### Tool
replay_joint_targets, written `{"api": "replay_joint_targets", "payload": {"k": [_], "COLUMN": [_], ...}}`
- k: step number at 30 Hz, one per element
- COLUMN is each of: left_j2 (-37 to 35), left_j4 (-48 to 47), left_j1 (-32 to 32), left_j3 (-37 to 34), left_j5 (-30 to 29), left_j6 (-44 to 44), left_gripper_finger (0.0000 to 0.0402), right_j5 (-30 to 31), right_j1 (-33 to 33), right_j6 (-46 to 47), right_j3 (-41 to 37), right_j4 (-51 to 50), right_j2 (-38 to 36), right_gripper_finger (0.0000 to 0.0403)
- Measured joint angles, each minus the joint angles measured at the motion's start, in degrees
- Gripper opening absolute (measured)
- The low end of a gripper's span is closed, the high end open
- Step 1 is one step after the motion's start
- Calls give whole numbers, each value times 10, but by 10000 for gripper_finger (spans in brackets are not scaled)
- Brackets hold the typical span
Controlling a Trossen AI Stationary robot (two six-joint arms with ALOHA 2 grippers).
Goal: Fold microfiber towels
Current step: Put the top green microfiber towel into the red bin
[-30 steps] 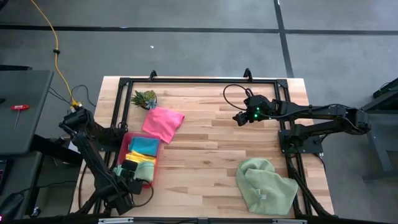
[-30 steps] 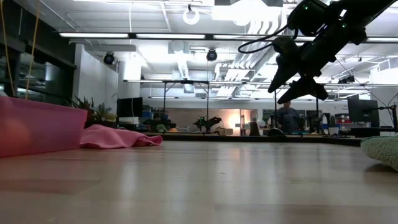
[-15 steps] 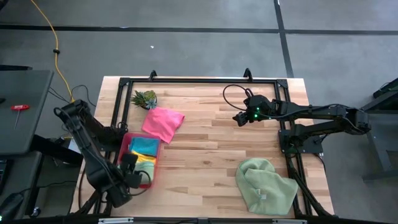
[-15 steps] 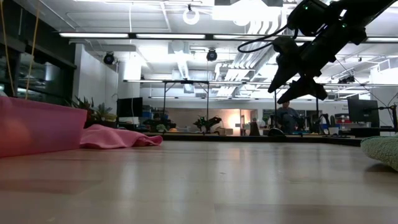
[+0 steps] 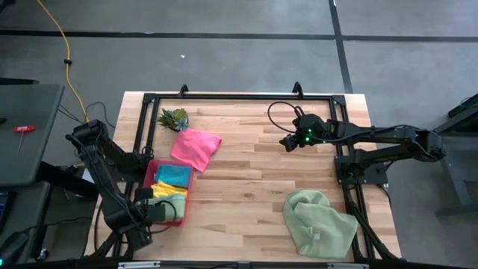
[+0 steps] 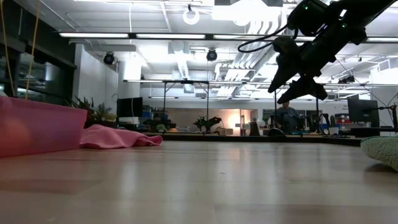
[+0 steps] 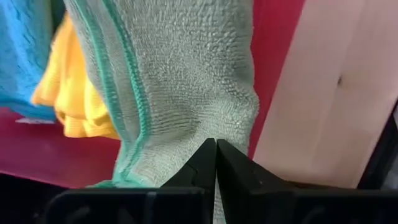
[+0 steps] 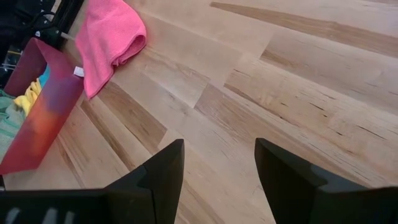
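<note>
The left gripper (image 7: 216, 163) is pinched shut on a pale green towel (image 7: 186, 93) in the pink tray (image 5: 151, 173), at eight o'clock on the table. The cloth looks soft, light and floppy, so grab its edge. The right gripper (image 8: 217, 171) hangs with fingers apart.

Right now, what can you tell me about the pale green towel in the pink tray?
The pale green towel is a soft, nubby cloth with a teal stitched edge. It hangs bunched in the pink tray, beside a yellow towel and a blue one. The left gripper is shut on a fold of it at the tray's near end.
</note>
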Motion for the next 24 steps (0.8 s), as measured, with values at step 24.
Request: {"api": "replay_joint_targets", "payload": {"k": [24], "left_j2": [-30], "left_j4": [-62], "left_j1": [105], "left_j3": [-63], "left_j5": [-135], "left_j6": [85], "left_gripper_finger": [0], "right_j5": [-13], "right_j1": [0], "right_j6": [1], "right_j3": [0], "right_j4": [0], "right_j2": [0], "right_gripper_finger": [188]}}
